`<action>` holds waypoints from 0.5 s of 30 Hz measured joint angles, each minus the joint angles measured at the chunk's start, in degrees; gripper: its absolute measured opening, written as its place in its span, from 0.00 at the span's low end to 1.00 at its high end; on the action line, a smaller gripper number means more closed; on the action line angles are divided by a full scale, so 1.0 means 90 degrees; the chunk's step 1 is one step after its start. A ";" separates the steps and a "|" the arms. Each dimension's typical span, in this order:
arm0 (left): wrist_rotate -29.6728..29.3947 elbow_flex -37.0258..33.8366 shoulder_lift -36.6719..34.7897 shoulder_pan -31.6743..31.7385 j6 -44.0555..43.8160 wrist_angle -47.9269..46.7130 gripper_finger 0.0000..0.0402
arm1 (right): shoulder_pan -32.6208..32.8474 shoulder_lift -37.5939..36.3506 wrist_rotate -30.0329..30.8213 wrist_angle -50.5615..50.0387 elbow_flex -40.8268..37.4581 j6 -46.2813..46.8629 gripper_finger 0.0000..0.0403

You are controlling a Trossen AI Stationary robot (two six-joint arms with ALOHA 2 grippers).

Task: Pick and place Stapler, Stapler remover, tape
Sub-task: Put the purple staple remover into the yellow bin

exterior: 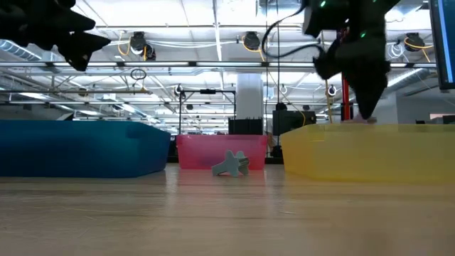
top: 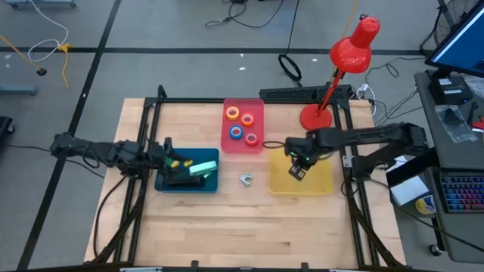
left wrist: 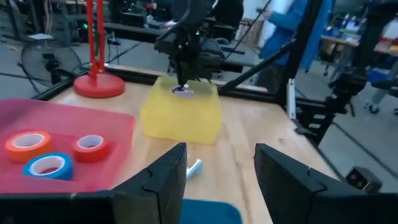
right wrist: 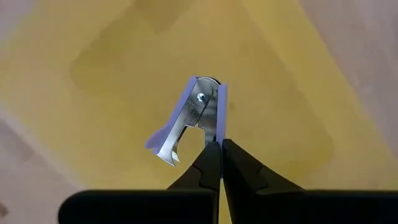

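My right gripper [right wrist: 219, 152] hangs over the yellow tray [top: 321, 183], shut on a purple staple remover [right wrist: 193, 118]. A second, grey staple remover [top: 246, 179] lies on the bare table between the trays. A dark stapler [top: 183, 176] with a light green part lies in the blue tray [top: 163, 183]. My left gripper [left wrist: 217, 180] stands open and nearly level at that tray's left side, with nothing between its fingers. Tape rolls lie in the pink tray [top: 257, 113]: orange [left wrist: 28, 142], red [left wrist: 90, 146], blue [left wrist: 48, 167] and a yellow one [top: 247, 119]. My right gripper pinches the purple staple remover by the edge of one purple side plate [right wrist: 221, 118] between its two fingertips. The fingers point steeply down from above. The remover hangs below them, its metal claws [right wrist: 168, 155] out to one side, clear above the yellow tray's floor.
A red desk lamp [top: 316, 117] stands on the table's far right corner, right behind the yellow tray. The three trays sit in the table's middle; the wood toward the near edge [top: 242, 234] is bare. A black frame runs along the table's sides.
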 joint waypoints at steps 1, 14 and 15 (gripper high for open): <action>-0.0034 0.0000 -0.0071 0.0000 0.0070 -0.0098 0.46 | -0.0118 0.0136 -0.0008 0.0070 0.0000 -0.0131 0.00; -0.0069 -0.0236 -0.0366 0.0005 0.0545 -0.0289 0.46 | -0.0444 0.1108 -0.0190 0.0670 0.0000 -0.0373 0.00; -0.0045 -0.0396 -0.0396 0.0013 0.0544 -0.0118 0.46 | -0.0442 0.1118 -0.0190 0.0664 0.0000 -0.0317 0.00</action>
